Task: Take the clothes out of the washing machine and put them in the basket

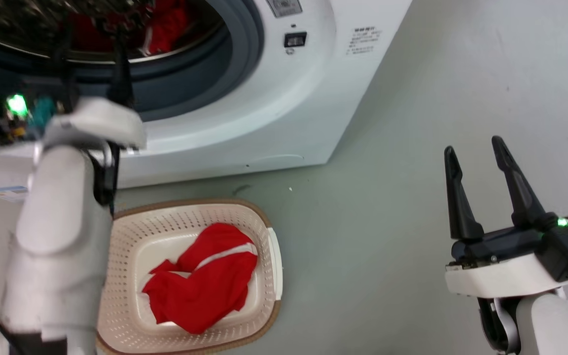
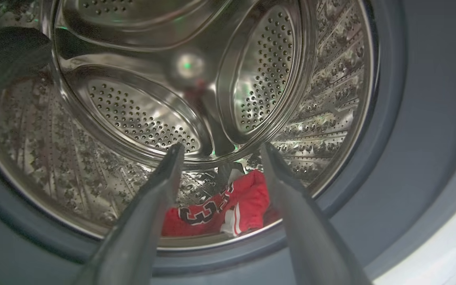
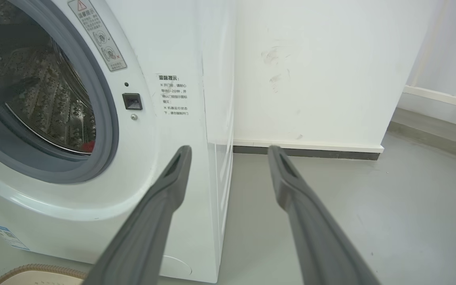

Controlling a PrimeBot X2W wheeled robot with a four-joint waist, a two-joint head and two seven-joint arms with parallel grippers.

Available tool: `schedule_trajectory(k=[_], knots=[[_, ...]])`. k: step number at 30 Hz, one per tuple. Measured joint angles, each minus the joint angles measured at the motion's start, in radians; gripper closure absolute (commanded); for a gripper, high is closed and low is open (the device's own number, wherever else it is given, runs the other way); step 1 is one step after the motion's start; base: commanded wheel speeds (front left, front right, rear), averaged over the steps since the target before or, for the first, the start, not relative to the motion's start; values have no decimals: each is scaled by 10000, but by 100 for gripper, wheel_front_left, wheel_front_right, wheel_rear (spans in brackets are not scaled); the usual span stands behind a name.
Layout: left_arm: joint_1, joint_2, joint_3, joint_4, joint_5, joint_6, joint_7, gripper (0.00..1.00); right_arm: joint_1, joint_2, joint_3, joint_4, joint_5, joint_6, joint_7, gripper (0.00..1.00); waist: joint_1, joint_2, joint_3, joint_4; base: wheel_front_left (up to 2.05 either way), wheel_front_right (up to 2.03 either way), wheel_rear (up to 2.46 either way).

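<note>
The washing machine stands open at the top of the head view. One red garment with dark numbers and white trim lies at the bottom front of the steel drum; it also shows red in the head view. My left gripper is open at the drum's mouth, above the garment and not touching it; its dark fingers cross the grey seal. A second red garment with a white stripe lies in the basket on the floor below. My right gripper hangs open and empty over the floor at the right.
The basket sits close against the washer's front. Grey floor spreads to the right of the machine. In the right wrist view, the right gripper points at the washer's corner, with a white wall and dark baseboard behind.
</note>
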Motion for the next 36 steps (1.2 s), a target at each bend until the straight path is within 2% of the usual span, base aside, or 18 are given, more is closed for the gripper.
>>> schedule_trajectory(k=[4, 10, 18, 27, 36], knots=[[-1439, 213, -247, 1273, 174, -161, 151, 0, -280, -2, 2, -84, 117, 0, 0, 0, 0, 0, 583, -247, 0, 0, 0], [-3330, 531, -485, 2966, 219, -458, 993, 0, -624, -4, 13, -198, 311, 0, 0, 0, 0, 0, 1346, -595, 0, 0, 0], [-5689, 951, -895, 4803, 142, -844, 2878, 0, -1016, -2, -142, -374, 531, 0, 0, 0, 1, 0, 2291, -936, 0, 0, 0], [-7253, 1016, -1628, 6054, -364, -974, 5014, 0, -1325, -2, -134, -470, 769, 0, 0, 0, 0, 0, 3132, -1167, 0, 0, 0], [-8191, 1346, -2150, 6667, -895, -974, 6218, 0, -1559, -2, -90, -504, 1030, 0, 0, 0, 0, 0, 3737, -1431, 0, 0, 0]])
